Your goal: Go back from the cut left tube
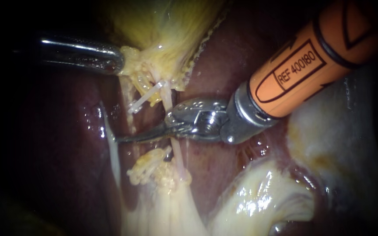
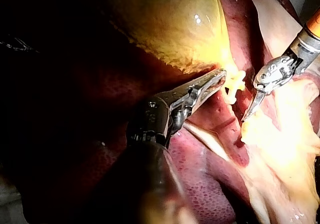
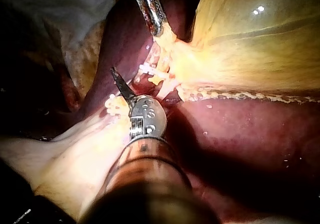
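Note:
My left instrument (image 1: 121,62) comes in as a silvery shaft and its jaws are shut on the yellow tissue at the gallbladder (image 1: 167,22) neck, also visible in the left wrist view (image 2: 219,78). My right instrument (image 1: 123,139), with an orange shaft, ends in thin blades that lie together and point left. They lie in the gap between a white clip (image 1: 147,97) above and a clipped yellowish stump (image 1: 147,168) below, where the left tube is parted. A pale tube (image 1: 168,98) still runs down behind the blades. In the right wrist view the blade tip (image 3: 115,74) sits beside the clips (image 3: 152,74).
Dark red liver (image 1: 57,131) lies to the left and under the tubes. Pale glistening tissue (image 1: 263,196) fills the lower right. The gallbladder (image 3: 260,44) bulges large beside my left instrument (image 3: 159,30) in the right wrist view.

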You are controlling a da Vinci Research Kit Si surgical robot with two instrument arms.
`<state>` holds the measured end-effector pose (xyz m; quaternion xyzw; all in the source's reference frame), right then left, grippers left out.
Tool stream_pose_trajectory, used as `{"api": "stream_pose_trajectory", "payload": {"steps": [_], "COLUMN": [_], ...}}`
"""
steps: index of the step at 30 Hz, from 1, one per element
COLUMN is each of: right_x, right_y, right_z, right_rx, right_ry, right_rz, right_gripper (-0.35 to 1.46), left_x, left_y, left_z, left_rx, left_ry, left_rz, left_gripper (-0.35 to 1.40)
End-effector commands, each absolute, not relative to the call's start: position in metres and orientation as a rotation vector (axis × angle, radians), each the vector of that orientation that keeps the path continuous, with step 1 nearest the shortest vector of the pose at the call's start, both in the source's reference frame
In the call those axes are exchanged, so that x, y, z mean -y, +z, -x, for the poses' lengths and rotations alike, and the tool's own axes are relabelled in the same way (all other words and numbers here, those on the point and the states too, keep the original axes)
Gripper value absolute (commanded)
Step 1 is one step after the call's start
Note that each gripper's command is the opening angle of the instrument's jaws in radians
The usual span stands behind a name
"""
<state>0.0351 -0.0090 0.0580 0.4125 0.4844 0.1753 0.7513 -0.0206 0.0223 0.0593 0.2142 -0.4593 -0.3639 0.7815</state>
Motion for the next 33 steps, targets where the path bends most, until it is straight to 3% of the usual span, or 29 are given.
{"api": "stream_pose_trajectory", "payload": {"steps": [1, 5, 6, 7, 8, 9, 11, 20, 24, 27, 29, 33], "right_x": [0.0090, 0.0090, 0.0091, 0.0091, 0.0092, 0.0092, 0.0093, 0.0096, 0.0103, 0.0110, 0.0113, 0.0110], "right_y": [0.0580, 0.0581, 0.0581, 0.0582, 0.0583, 0.0583, 0.0584, 0.0584, 0.0571, 0.0555, 0.0544, 0.0521], "right_z": [-0.0351, -0.0353, -0.0354, -0.0356, -0.0358, -0.0359, -0.0360, -0.0353, -0.0327, -0.0301, -0.0286, -0.0253], "right_rx": [-1.058, -1.070, -1.078, -1.084, -1.089, -1.089, -1.094, -1.109, -1.140, -1.149, -1.148, -1.077], "right_ry": [0.382, 0.397, 0.392, 0.376, 0.367, 0.362, 0.360, 0.358, 0.370, 0.451, 0.483, 0.467], "right_rz": [-0.902, -0.921, -0.930, -0.931, -0.932, -0.934, -0.918, -0.875, -0.752, -0.603, -0.562, -0.448], "right_gripper": [-0.35, -0.35, -0.10, 0.44, 0.78, 1.01, 1.25, 1.43, 1.45, 1.45, 1.45, 1.45], "left_x": [-0.0223, -0.0223, -0.0223, -0.0223, -0.0223, -0.0223, -0.0223, -0.0224, -0.0224, -0.0225, -0.0226, -0.0226], "left_y": [0.0594, 0.0595, 0.0595, 0.0595, 0.0595, 0.0595, 0.0595, 0.0596, 0.0597, 0.0598, 0.0599, 0.0600], "left_z": [0.0206, 0.0206, 0.0206, 0.0206, 0.0205, 0.0205, 0.0204, 0.0203, 0.0202, 0.0202, 0.0202, 0.0202], "left_rx": [0.992, 0.992, 0.992, 0.992, 0.992, 0.992, 0.992, 0.993, 0.993, 0.993, 0.993, 0.993], "left_ry": [-0.785, -0.785, -0.785, -0.785, -0.785, -0.785, -0.784, -0.783, -0.783, -0.782, -0.782, -0.782], "left_rz": [-0.463, -0.463, -0.463, -0.463, -0.463, -0.463, -0.464, -0.464, -0.465, -0.465, -0.465, -0.465], "left_gripper": [-0.35, -0.35, -0.35, -0.35, -0.35, -0.35, -0.35, -0.35, -0.35, -0.35, -0.35, -0.35]}}
